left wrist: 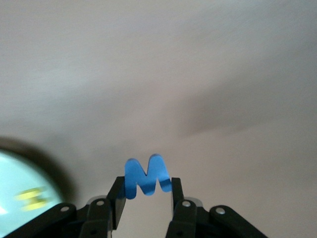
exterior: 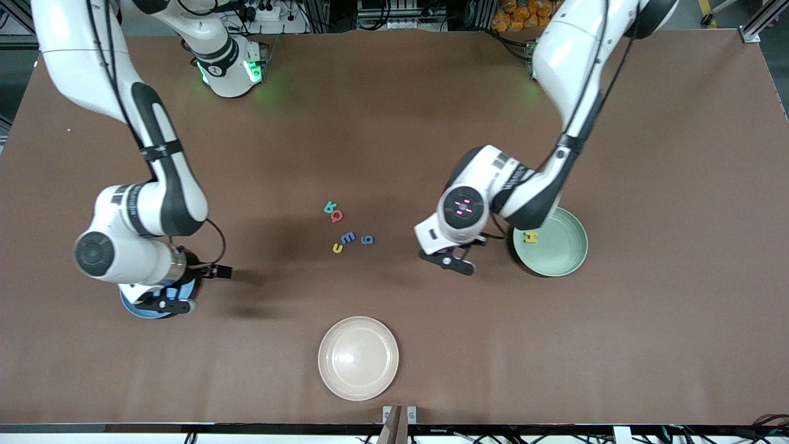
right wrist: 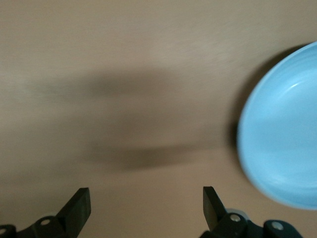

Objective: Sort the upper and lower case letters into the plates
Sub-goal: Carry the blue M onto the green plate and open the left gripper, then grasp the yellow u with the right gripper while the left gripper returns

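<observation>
My left gripper (exterior: 455, 261) is shut on a small blue letter M (left wrist: 147, 177) and holds it over the bare table, beside the mint green plate (exterior: 558, 253). A yellow letter H (exterior: 531, 237) lies in that plate; plate (left wrist: 15, 183) and letter (left wrist: 32, 197) also show in the left wrist view. My right gripper (exterior: 166, 303) is open and empty, low by the light blue plate (exterior: 131, 308), which its hand mostly hides; the right wrist view shows only part of the plate (right wrist: 282, 144), with no letter in that part. Several letters lie mid-table: teal (exterior: 330, 207), red (exterior: 336, 216), blue m (exterior: 348, 237), blue g (exterior: 367, 240), yellow (exterior: 337, 248).
A cream-beige plate (exterior: 358, 357) stands empty near the table's front edge, nearer the front camera than the letters. The right arm's elbow hangs over its end of the table.
</observation>
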Tool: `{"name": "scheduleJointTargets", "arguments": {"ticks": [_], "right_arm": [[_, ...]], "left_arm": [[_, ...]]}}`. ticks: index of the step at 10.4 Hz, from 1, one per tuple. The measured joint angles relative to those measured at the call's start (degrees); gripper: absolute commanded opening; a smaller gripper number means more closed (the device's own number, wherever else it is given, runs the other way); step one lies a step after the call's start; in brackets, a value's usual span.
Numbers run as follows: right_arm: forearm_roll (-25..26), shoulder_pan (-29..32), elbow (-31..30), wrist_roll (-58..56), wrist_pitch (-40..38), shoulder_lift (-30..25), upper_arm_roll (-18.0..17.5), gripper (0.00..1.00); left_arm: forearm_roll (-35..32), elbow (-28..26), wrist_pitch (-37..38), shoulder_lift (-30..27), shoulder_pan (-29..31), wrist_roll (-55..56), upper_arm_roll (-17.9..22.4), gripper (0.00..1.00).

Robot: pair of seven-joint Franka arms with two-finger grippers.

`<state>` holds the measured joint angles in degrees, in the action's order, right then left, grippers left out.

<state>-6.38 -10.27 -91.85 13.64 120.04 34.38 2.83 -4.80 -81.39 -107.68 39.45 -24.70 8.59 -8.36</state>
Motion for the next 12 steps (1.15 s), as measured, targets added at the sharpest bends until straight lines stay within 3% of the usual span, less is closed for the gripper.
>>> {"name": "scheduleJointTargets", "arguments": {"ticks": [3, 4, 5, 8, 12], "right_arm": [[-0.1, -8.5, -0.4, 18.2, 3.3, 0.6, -0.2, 1.00], [-0.1, -11.1, -0.5, 22.2, 5.1, 1.4, -0.2, 1.00], [-0.1, -13.4, -0.8, 24.1, 7.0, 2.5, -0.2, 1.00], [-4.3, -18.6, -0.9, 27.4, 12.8, 6.4, -0.2, 1.00], [-5.7, -19.4, -1.0, 29.6, 12.7, 6.9, 0.1, 1.00]], "left_arm": [[-0.3, -12.2, -2.7, -6.7, 12.8, -18.9, 0.2, 0.21], [-0.9, -16.5, -6.6, -7.9, 16.1, -22.5, 0.2, 0.51], [-1.5, -20.6, -11.0, -8.6, 18.3, -24.3, 0.2, 1.00], [-1.7, -26.5, -16.7, -9.0, 19.9, -24.0, -1.0, 1.00], [-1.7, -25.2, -16.9, -10.8, 18.6, 1.1, -13.7, 1.00]]}}
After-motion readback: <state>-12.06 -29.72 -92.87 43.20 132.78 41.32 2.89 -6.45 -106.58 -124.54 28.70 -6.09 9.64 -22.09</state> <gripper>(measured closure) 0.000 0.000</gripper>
